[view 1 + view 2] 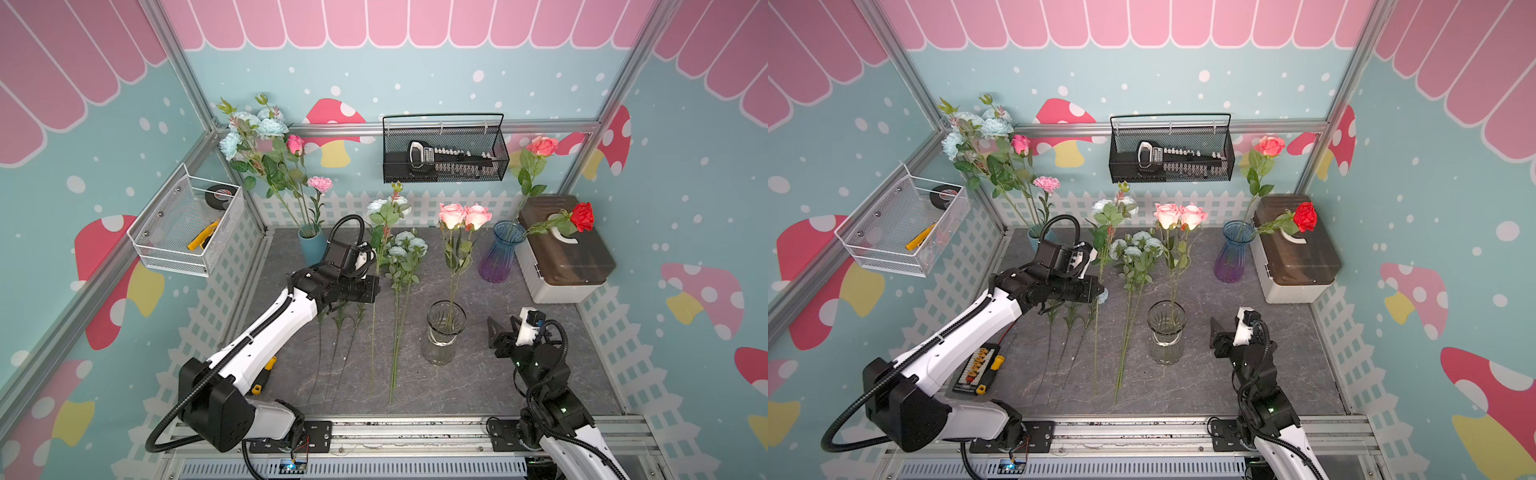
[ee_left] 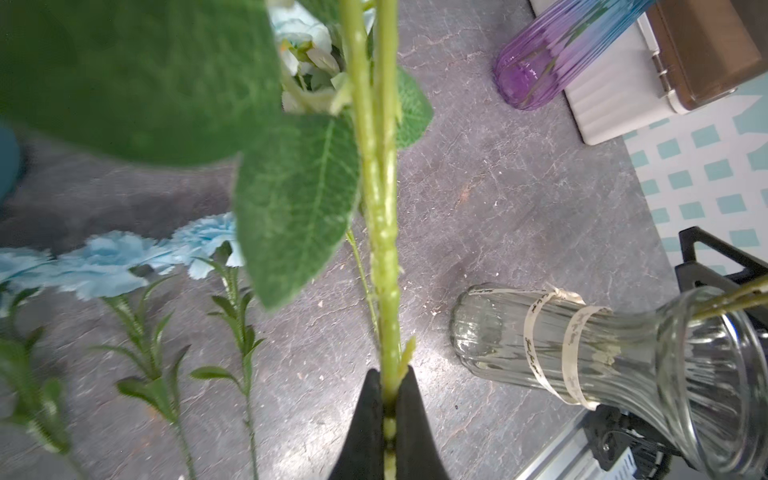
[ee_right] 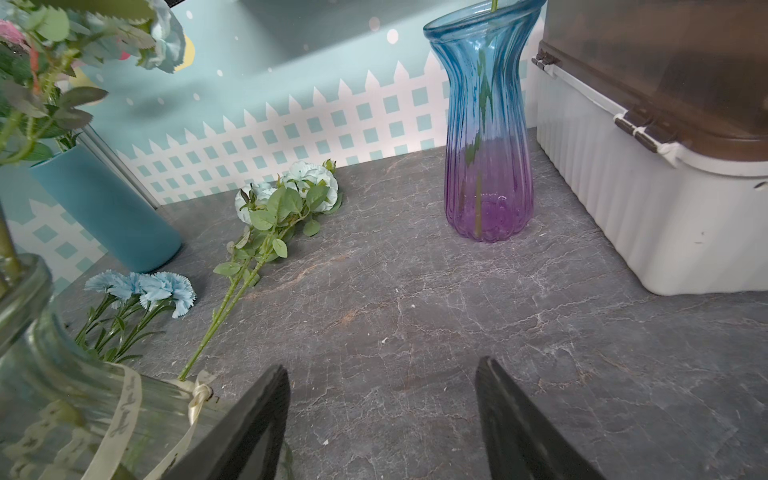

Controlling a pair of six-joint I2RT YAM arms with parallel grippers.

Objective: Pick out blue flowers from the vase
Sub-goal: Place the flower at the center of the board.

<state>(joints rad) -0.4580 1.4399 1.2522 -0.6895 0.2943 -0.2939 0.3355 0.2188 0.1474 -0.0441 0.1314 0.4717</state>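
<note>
The clear vase [image 1: 445, 332] stands on the grey table [image 1: 540, 386] with two pink roses [image 1: 464, 216] in it, their stems leaning out of its mouth. On the left arm's side of the clear vase, the left gripper [image 2: 389, 376] is pinched tight on the green stem of a held blue flower [image 1: 384, 206]. The pale head rises above the arm and the long stem slants down toward the front edge. Whether its lower end touches the table cannot be told. Between that stem and the clear vase, a blue spray [image 1: 405, 243] lies flat on the table, its heads pointing away from the arms. Farther from the clear vase than the held stem, three blue carnations [image 2: 104, 266] lie side by side, their heads under the left arm in both top views. On the other side of the clear vase, just beside it, the right gripper [image 3: 382, 415] hangs low over bare table with its jaws spread wide and nothing between them. Behind the clear vase stands a blue and purple vase [image 1: 498, 253].
</note>
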